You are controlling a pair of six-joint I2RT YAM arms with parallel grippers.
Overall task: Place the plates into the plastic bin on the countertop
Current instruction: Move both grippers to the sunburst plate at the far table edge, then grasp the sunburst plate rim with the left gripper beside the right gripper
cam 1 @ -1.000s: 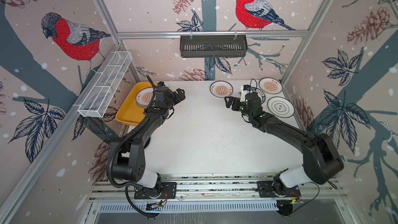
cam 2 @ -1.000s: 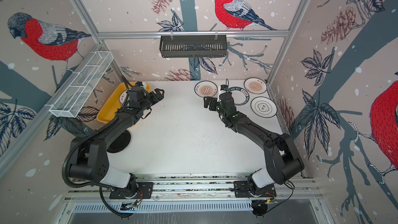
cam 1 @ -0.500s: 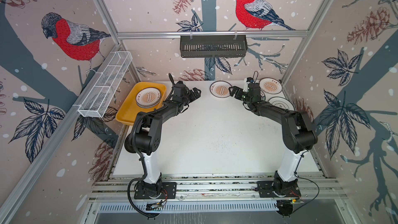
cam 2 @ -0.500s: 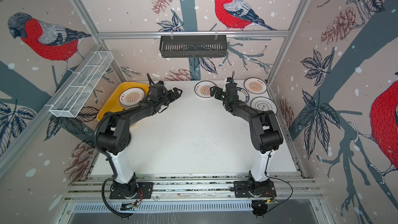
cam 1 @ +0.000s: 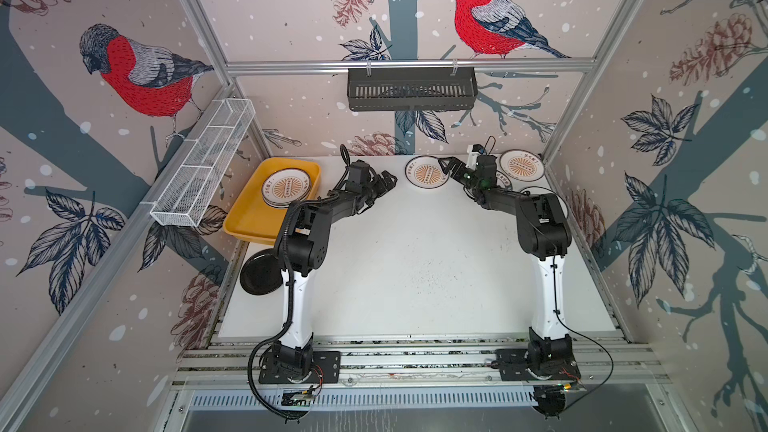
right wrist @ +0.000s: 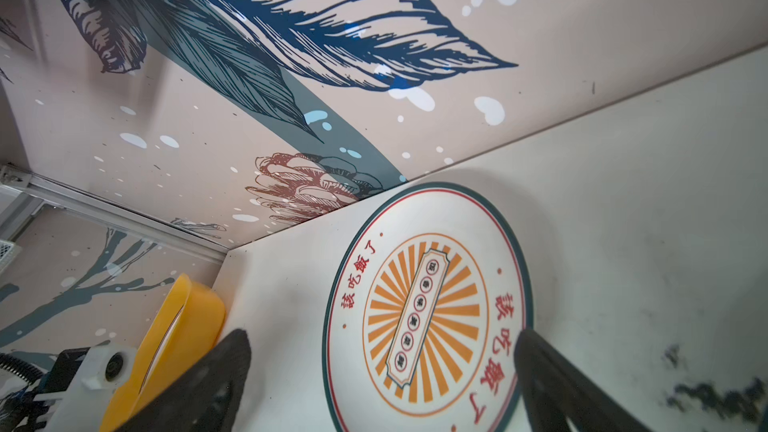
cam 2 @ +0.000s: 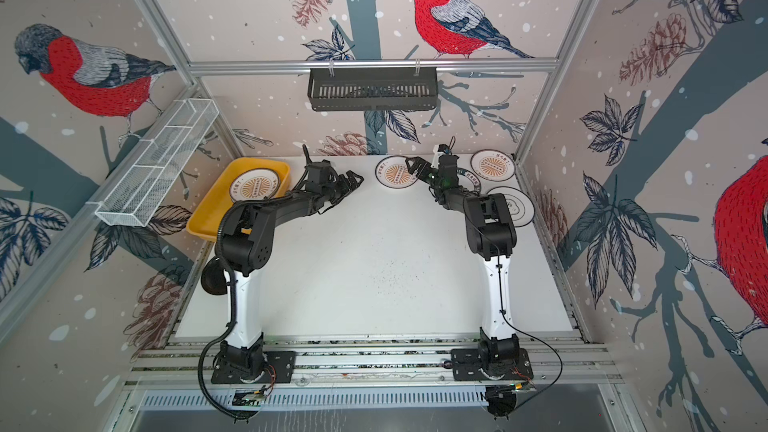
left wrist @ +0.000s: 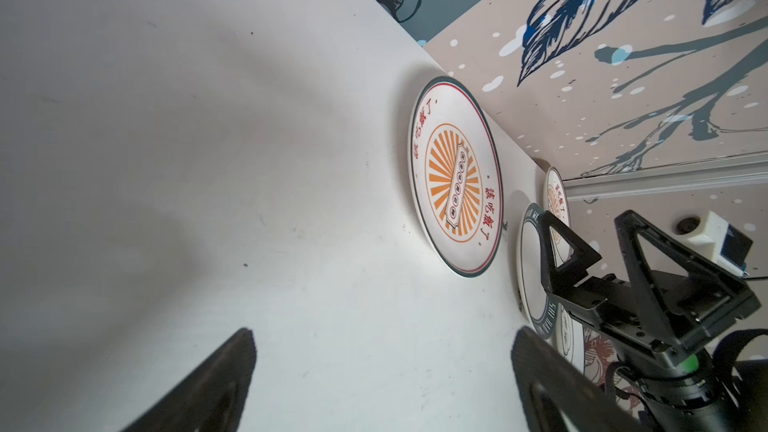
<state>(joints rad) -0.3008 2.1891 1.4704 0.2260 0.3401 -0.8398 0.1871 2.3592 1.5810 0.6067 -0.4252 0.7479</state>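
Right wrist view: found sunburst plate [right wrist: 428,309] flat on countertop [right wrist: 665,201], well apart from bin [cam 1: 249,218], on its right; right gripper [right wrist: 380,342] at its edge, jaws spread wide, nothing held. Left gripper [cam 1: 384,184] likewise agape and empty, just right of bin. Stacked plates [cam 1: 286,189] already inside bin. Judged risks: thin rim flush on slick surface, grip skidding off; arms colliding. Recorded countertop white, speckled; bird-print walls [cam 1: 486,22].

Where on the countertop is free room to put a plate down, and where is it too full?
Free: the middle and near countertop, between the left arm and right arm, down to the front rail; the near half of the plastic bin, in front of its plates. Crowded: the far right corner, where four plates lie close together around the right gripper.
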